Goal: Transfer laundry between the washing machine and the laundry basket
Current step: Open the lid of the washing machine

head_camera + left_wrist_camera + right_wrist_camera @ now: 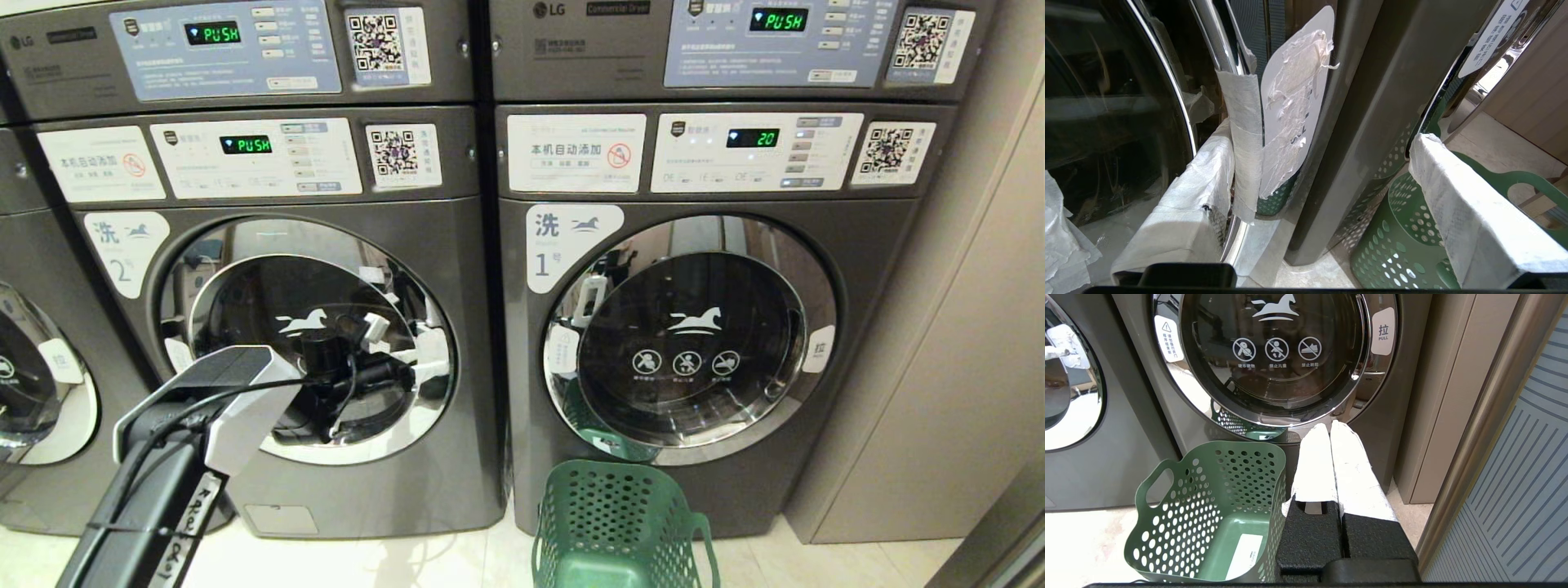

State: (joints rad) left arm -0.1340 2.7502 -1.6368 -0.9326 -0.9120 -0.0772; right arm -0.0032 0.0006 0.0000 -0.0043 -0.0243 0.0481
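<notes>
The washing machine marked 2 (pixel 310 343) has its round door shut, and the glass is dark. My left gripper (pixel 388 359) is at the door's right rim. It is open (pixel 1323 134), with one white-wrapped finger (pixel 1200 183) against the chrome rim beside the taped door handle (pixel 1245 143). The other finger (pixel 1474 212) stands far out, over the basket. The green perforated laundry basket (pixel 620 523) stands on the floor in front of machine 1, and it is empty (pixel 1216 506). No laundry is in view. My right gripper (pixel 1331 426) is shut, low beside the basket.
Machine 1 (pixel 694 343) is shut too, with a pull tab (pixel 1383 330) on its door's right rim. A third machine (pixel 33 384) stands at far left. A beige cabinet wall (pixel 939 367) closes off the right side. Dryers (pixel 245 49) are stacked above.
</notes>
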